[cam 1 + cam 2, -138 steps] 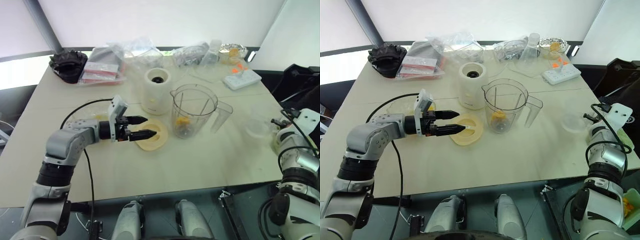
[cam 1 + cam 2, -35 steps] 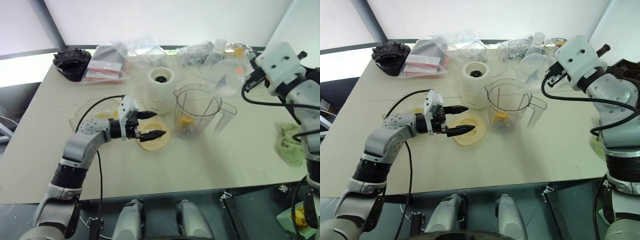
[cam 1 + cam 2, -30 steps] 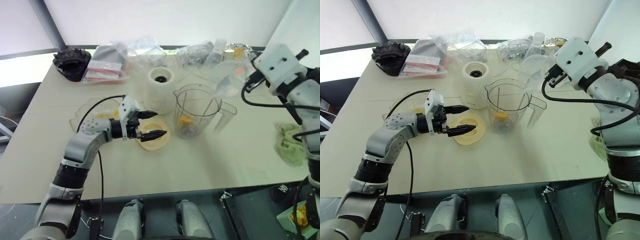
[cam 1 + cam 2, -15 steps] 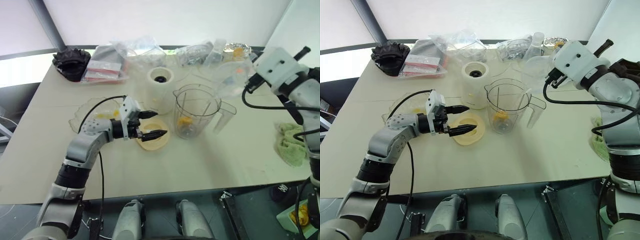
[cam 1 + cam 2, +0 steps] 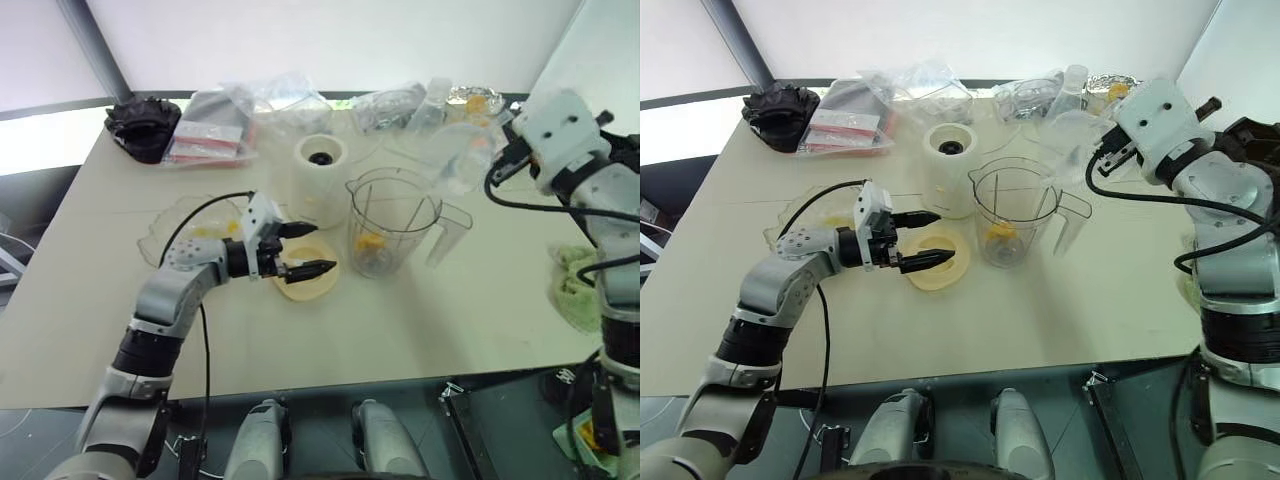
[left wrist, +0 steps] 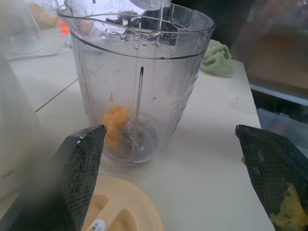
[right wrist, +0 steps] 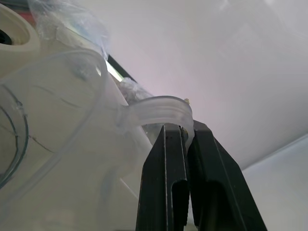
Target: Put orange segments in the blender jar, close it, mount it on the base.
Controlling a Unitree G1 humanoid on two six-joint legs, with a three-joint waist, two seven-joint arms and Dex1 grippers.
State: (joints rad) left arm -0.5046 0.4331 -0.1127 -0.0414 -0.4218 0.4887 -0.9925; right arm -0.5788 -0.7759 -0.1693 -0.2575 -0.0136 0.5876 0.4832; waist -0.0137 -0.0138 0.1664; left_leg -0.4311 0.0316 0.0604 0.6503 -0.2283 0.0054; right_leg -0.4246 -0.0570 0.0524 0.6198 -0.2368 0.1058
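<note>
Holding the left gripper [image 5: 322, 248] level well above the flat cream-beige round lid [image 5: 300, 286], its two black fingers spread wide apart and gripping nothing. Pointing toward the tall clear plastic blender jar [image 5: 392, 222], which is standing upright on the pale tabletop [image 5: 420, 320] just beside the lid. Showing, through the jar wall, a bright orange clump of fruit lying at the bottom beside the dark blade. Carrying a smear of orange pulp [image 6: 288, 211] on one left finger. Keeping the squat cream-white base [image 5: 320, 180] just behind the lid, beside the jar, with nothing mounted on it. Pinching the right gripper [image 7: 187, 130] together on the rim tab of a round clear plastic bowl [image 7: 62, 120], raised off the tabletop behind and to the right of the jar.
</note>
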